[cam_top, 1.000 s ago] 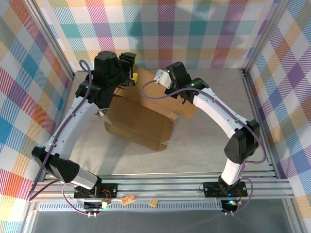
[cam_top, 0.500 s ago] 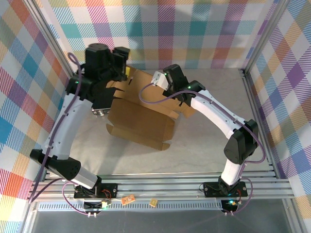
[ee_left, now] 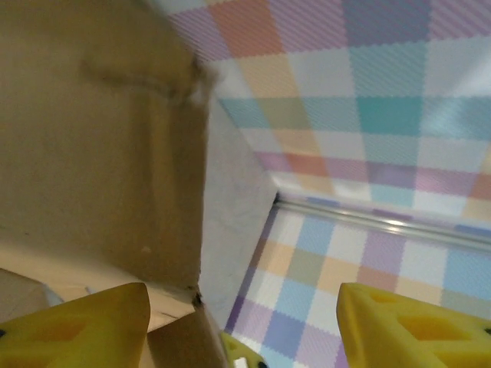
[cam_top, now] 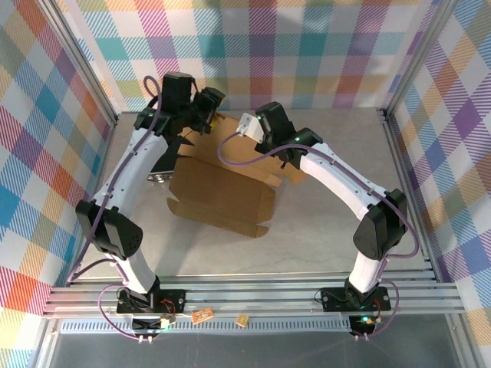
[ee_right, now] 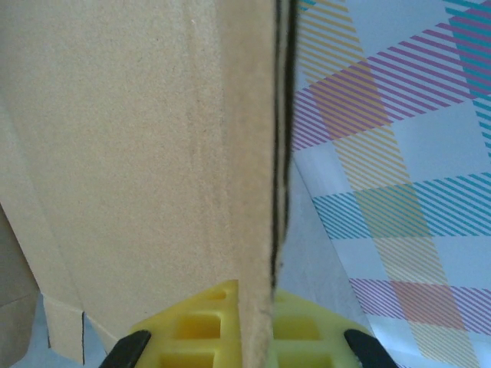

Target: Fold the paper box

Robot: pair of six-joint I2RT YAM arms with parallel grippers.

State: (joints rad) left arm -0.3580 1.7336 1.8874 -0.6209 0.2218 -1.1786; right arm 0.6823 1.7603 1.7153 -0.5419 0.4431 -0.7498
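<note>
Brown from above: saw the plain brown corrugated die-cut paper box (cam_top: 222, 193) mid-table, near panels flat, far ones raised; judged folding roughly half done. 
At left wrist: found left gripper (ee_left: 245, 330) spread beside a raised flap (ee_left: 100, 153), holding nothing. 
At right wrist: found right gripper (ee_right: 257, 322) pinching an upright panel (ee_right: 153, 153).

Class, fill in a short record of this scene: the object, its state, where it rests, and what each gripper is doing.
object: paper box, brown cardboard
state: opened out, not yet a closed box
rests on: table
left gripper: open, at the box's far left corner
right gripper: shut on the edge of a box panel
</note>
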